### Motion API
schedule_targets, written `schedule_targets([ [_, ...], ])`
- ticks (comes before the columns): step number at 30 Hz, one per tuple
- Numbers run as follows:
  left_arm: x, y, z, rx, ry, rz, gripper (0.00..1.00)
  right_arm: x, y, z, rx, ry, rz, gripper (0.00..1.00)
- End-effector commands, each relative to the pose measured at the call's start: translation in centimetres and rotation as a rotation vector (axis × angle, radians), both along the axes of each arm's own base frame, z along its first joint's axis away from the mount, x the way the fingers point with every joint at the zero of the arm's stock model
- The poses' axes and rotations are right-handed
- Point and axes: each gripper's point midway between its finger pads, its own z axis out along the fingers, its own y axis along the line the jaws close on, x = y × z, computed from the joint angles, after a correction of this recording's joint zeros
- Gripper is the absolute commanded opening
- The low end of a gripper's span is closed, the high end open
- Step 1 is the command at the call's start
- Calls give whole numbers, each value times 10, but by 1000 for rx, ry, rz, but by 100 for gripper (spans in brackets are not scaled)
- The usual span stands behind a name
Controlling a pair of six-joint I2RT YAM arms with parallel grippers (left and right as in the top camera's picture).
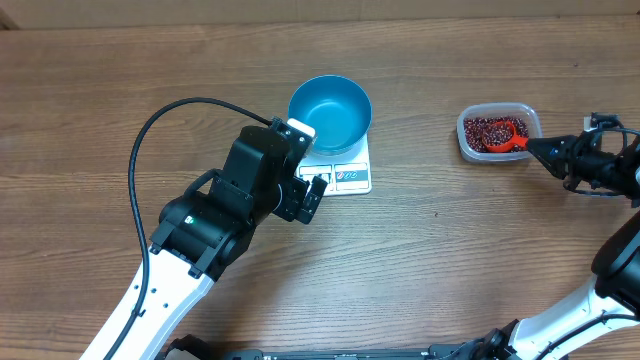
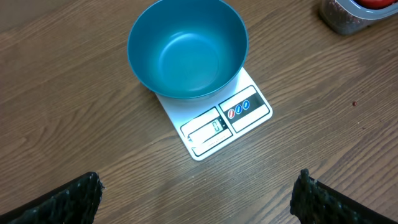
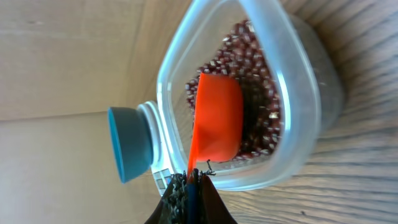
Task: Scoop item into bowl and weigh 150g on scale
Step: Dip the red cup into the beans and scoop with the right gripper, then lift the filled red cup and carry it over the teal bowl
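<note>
- bowl [image 1: 330, 113] sits on scale [image 1: 350, 177].
- left gripper [image 2: 196, 193] hovers near them, fingers spread, holding nothing.
- right gripper [image 3: 189, 185] clenches handle of red scoop [image 3: 217, 118], lying in beans [image 3: 261, 68] inside clear tub [image 3: 301, 81].

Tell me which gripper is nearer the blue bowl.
Left. The left gripper, open, hovers beside the bowl over the scale; the right gripper is far off, shut on the red scoop in the bean tub.

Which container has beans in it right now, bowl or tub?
The clear tub, with the orange scoop in it; the blue bowl on the scale is empty.
</note>
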Motion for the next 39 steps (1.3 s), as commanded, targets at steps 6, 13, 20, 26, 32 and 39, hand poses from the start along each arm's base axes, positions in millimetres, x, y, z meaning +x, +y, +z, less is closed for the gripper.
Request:
schedule_targets([
  [6,2,1,-1,-6,6,11,100,2,6,11,74,-65,15,4],
  [13,2,1,-1,-6,6,11,100,3,8,15,97,-79,16,4],
  [20,2,1,-1,-6,6,12,100,3,11,21,130,-93,18,4],
  [26,2,1,-1,-6,6,12,100,4,13,29,170,-122,21,4],
  [32,2,1,-1,-6,6,12,100,5,15,36,206,-150,23,4],
  [39,2,1,-1,-6,6,12,100,6,18,49,254,-207,34,4],
])
